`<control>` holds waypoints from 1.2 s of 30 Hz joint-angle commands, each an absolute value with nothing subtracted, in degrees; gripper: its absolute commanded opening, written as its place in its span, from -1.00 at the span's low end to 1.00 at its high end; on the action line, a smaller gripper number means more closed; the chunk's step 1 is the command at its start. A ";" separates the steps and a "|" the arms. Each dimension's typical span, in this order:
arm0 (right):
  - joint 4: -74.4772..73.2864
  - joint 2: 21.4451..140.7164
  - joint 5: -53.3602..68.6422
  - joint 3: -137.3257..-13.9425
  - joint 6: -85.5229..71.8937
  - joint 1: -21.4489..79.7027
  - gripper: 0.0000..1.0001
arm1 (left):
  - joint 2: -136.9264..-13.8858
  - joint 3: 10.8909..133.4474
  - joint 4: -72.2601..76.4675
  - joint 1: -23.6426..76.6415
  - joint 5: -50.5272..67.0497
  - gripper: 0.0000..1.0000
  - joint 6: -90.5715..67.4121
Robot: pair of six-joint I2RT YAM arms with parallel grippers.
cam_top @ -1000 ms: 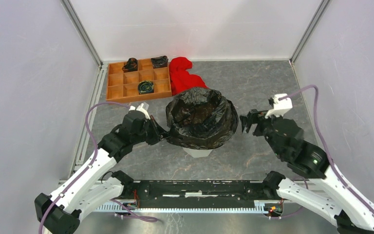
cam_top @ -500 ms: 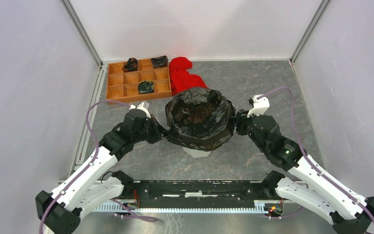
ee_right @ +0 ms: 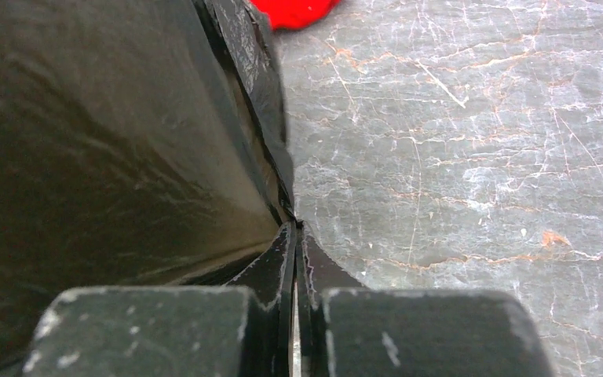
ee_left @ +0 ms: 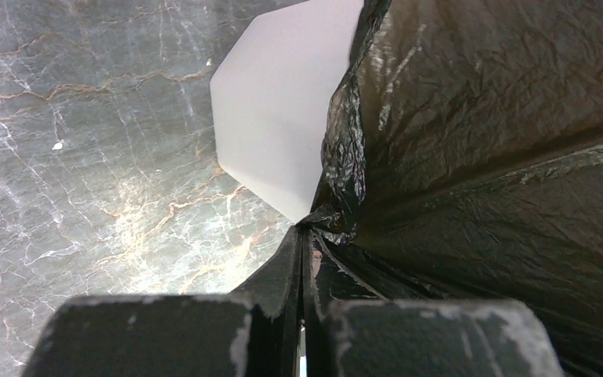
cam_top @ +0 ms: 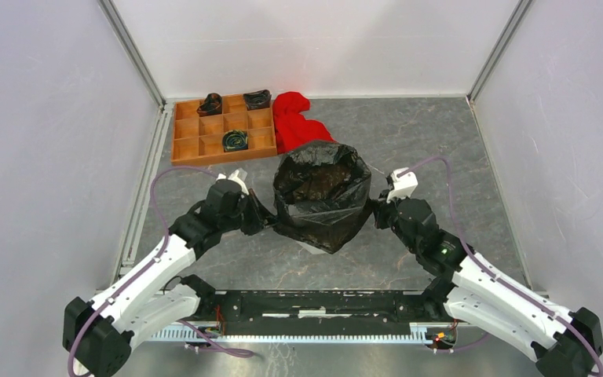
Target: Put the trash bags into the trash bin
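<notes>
Left hand (cam_top: 261,219) is clenched on the trash bag (cam_top: 322,196), pinching its left edge. The bag is glossy, crinkled black film, stretched taut, mouth gaping upward. It is draped over the white trash bin (ee_left: 275,118) mid-bench (cam_top: 440,133). Right hand (cam_top: 378,212) is clamped on the bag's right edge.

Tray: brown wooden compartment tray (cam_top: 187,147), upper left of the frame, on the grey marbled surface (cam_top: 432,141).
Contents: dark coiled bundle (cam_top: 210,104) and second dark bundle (cam_top: 257,99) in back compartments; third dark bundle (cam_top: 235,140) nearer the front.
Cloth: crumpled red cloth heap (cam_top: 297,124), just right of the tray.
</notes>
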State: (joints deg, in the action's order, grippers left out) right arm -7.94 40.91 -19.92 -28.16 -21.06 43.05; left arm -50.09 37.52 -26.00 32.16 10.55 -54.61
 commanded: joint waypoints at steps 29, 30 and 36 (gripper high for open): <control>-45.15 47.64 -34.02 -64.53 -4.97 42.85 0.36 | -49.67 29.98 -22.84 32.09 8.22 -0.91 -49.63; -46.11 50.00 -30.77 -69.85 -3.65 42.87 0.36 | -49.74 30.04 -22.74 32.08 8.40 -0.91 -49.38; -44.67 65.35 0.63 -89.73 1.09 44.33 0.28 | -49.52 29.77 -22.54 32.08 8.07 -0.91 -48.14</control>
State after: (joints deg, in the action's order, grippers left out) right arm -43.46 56.10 -22.13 -81.60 -3.62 42.98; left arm -50.41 29.98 -22.83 32.16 9.34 -51.81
